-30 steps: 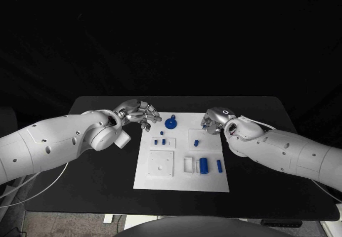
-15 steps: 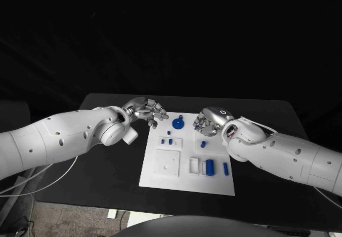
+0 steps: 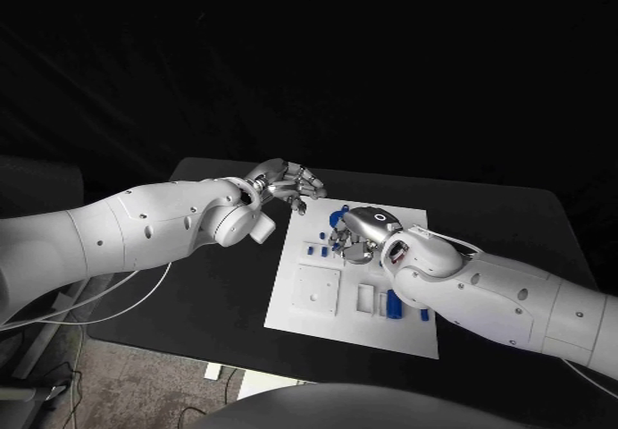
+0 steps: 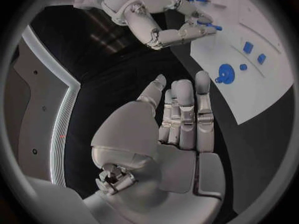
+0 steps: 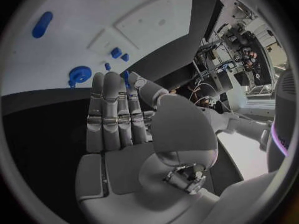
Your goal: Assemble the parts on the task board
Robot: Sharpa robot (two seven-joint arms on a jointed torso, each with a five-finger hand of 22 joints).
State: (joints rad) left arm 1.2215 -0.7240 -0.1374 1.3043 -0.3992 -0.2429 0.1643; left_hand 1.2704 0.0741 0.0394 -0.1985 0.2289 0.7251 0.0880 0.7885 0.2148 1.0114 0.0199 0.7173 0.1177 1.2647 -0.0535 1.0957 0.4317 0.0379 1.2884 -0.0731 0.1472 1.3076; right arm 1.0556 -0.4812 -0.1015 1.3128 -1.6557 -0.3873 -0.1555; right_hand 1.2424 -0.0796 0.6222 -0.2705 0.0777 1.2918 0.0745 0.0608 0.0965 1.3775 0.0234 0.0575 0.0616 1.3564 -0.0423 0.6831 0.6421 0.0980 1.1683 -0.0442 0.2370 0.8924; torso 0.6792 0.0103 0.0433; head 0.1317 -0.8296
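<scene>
Blue plastic parts [image 3: 394, 304] lie scattered on the white task board [image 3: 299, 308], which sits flat at the middle of the black bench [image 3: 193, 295]; I judge them light, rigid and smooth, likely to slip or skate on the board if nudged from the side. My right hand [image 3: 357, 236] is over the far part of the board, fingers [image 4: 187, 31] curled downward, and the left wrist view shows a small blue piece [image 4: 212, 28] at their tips; whether it is truly pinched or only touched I cannot tell. The blue round disc part [image 4: 225, 73] lies on the board near its far edge, beside the right hand. My left hand [image 3: 286, 186] hangs beyond the board's far left corner, fingers [image 4: 187, 114] extended, close together, holding nothing. Judgement: these small pieces want a fingertip pinch across their short sides, taken from above with light pressure; the disc is best taken by its raised centre or rim.
</scene>
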